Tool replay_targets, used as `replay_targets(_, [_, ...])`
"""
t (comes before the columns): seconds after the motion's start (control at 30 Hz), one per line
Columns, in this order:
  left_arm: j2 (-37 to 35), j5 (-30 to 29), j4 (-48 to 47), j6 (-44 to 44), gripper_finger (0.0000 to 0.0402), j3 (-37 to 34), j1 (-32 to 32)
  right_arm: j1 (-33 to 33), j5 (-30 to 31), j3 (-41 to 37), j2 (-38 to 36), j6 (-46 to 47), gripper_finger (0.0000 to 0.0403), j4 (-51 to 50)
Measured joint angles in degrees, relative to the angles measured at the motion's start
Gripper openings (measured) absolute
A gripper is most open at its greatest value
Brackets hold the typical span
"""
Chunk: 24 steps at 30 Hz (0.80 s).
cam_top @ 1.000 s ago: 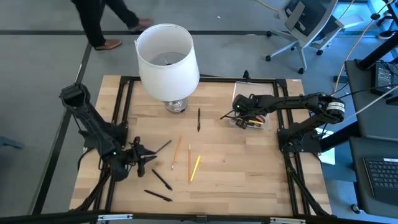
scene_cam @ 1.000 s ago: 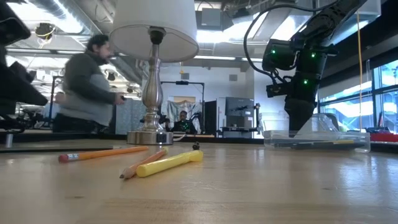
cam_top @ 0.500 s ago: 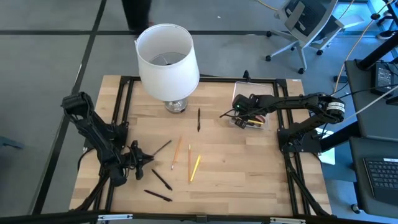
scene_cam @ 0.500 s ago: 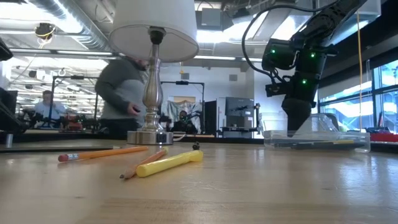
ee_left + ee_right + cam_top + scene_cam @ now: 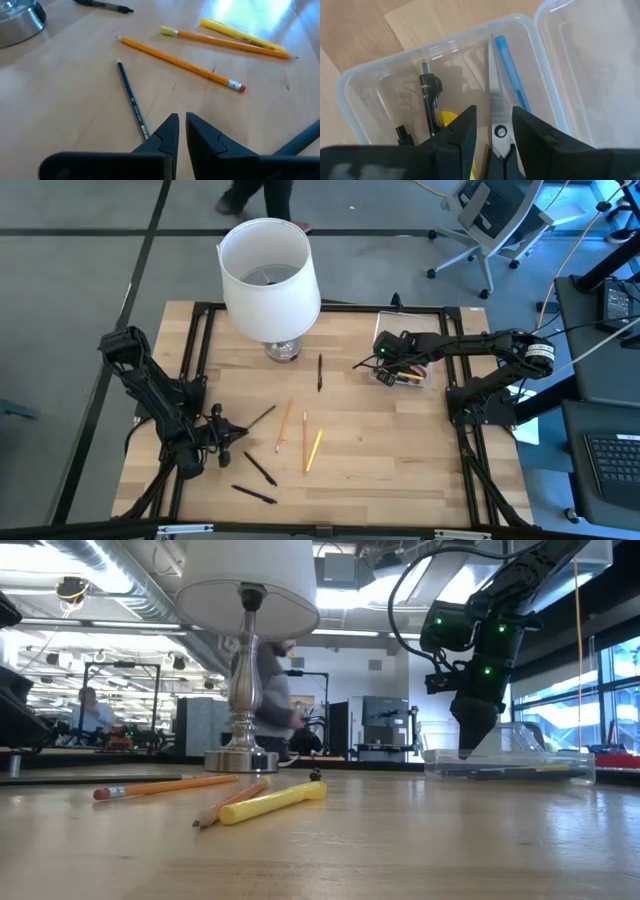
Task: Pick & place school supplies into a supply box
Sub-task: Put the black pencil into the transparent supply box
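Note:
My left gripper (image 5: pixel 181 125) (image 5: pixel 236 432) sits low over the table's near left, shut, with nothing showing between its fingers. A dark blue pencil (image 5: pixel 131 102) (image 5: pixel 262 416) lies flat with one end beside one finger. Orange pencils (image 5: pixel 285 425) (image 5: pixel 305 442), a yellow pen (image 5: pixel 314 448) and black pens (image 5: pixel 260 468) (image 5: pixel 253 494) (image 5: pixel 319 372) lie on the wood. My right gripper (image 5: pixel 494 117) (image 5: pixel 392 363) hangs over the clear supply box (image 5: pixel 405 370) (image 5: pixel 510 765) with the scissors (image 5: pixel 496 105) between its fingers. A blue pen (image 5: pixel 512 75) and a black pen (image 5: pixel 429 100) lie in the box. My left gripper has one finger (image 5: pixel 162 137) at the blue pencil's end (image 5: pixel 144 132); whether they touch I cannot tell. My right gripper has the scissors between its two fingers, coming from above and slanting down. The pivot (image 5: pixel 500 131) sits between the fingers and the blades (image 5: pixel 492 75) point into the box. The contact lies farther back, hidden by the fingers.
A lamp with a large white shade (image 5: pixel 268 275) and a metal foot (image 5: pixel 282 350) stands at the table's far middle. The box's open lid (image 5: pixel 590 65) lies beside it. A person (image 5: pixel 268 690) walks behind the table.
My left gripper has sunk toward the table beside the dark blue pencil's end, and its fingers have drawn together. The pencils have not moved. The person behind the table has walked toward the right.

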Motion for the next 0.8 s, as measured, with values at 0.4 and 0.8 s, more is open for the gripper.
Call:
replay_targets(0.4, [0.0,-1.43,-0.12,-0.31,0.0117,0.0,0.0,0.0,0.0,0.0,0.0,0.03,0.0129,0.08])
replay_targets(0.8, [0.0,4.08,1.29,-0.36,0.0167,0.04,1.13,0.02,0.0,-0.02,0.0,0.05,0.0129,2.1])
